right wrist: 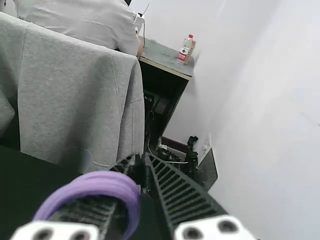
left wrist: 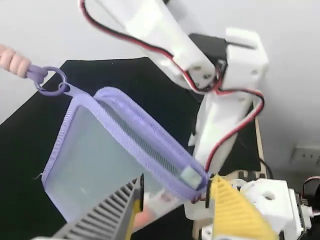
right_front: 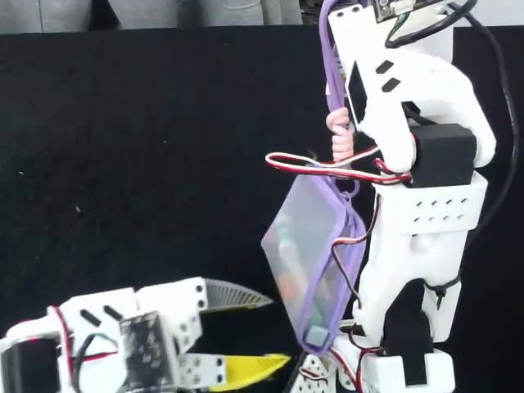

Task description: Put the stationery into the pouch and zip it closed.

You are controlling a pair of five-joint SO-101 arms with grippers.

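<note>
The pouch (right_front: pixel 304 260) is translucent with a purple zip edge and hangs tilted in the air beside the right arm. Coloured stationery (right_front: pixel 288 246) shows through its side. Its purple strap (right_front: pixel 331 65) runs up past a pink beaded charm (right_front: pixel 338 135). My right gripper (right wrist: pixel 142 167) is shut on the strap (right wrist: pixel 97 189). My left gripper (right_front: pixel 277 329) is open, its grey finger (left wrist: pixel 112 212) and yellow finger (left wrist: pixel 231 212) still short of the pouch, pointing at its lower part from the left. The zip (left wrist: pixel 150 145) runs along the pouch's edge in the left wrist view.
The black table (right_front: pixel 123 147) stretches out to the left of the pouch. The right arm's white body (right_front: pixel 417 213) stands close beside the pouch, with red and white wires (right_front: pixel 327 161) crossing just above it. Grey cloth (right_front: pixel 164 12) lies along the far edge.
</note>
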